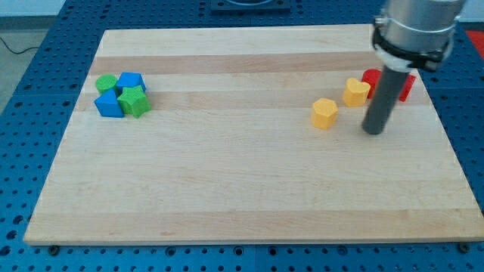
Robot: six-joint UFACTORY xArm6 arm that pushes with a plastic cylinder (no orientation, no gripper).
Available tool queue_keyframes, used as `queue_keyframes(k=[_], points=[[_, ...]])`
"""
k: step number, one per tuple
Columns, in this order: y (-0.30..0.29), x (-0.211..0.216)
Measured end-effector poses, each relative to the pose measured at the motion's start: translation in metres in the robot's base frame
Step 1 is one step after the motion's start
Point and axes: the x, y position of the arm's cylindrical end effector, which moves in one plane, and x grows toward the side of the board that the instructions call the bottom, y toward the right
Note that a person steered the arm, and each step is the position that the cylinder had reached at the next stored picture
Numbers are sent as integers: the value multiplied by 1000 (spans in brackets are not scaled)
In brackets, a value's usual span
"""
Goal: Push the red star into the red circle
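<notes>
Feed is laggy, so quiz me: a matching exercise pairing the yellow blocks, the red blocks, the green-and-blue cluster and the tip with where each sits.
Things:
1. yellow blocks
2. red blocks
3. green-and-blue cluster
4. my tip

Places:
A. the view's far left
B. partly hidden behind the rod
C. just left of the rod
D. below the red blocks, right of the yellow ones

Pairs: 1-C, 2-B, 3-A, 4-D

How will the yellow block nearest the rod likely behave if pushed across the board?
The yellow block looks squat and flat-based, so it should slide, not roll or tip. The wooden board looks smooth, so little drag. My tip sits below and right of it; an off-centre push would probably turn it.
</notes>
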Motion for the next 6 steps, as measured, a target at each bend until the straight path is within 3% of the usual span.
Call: queue_keyframes(k=[2,5,6], points=[[114,-30],[108,-82],[73,-83]])
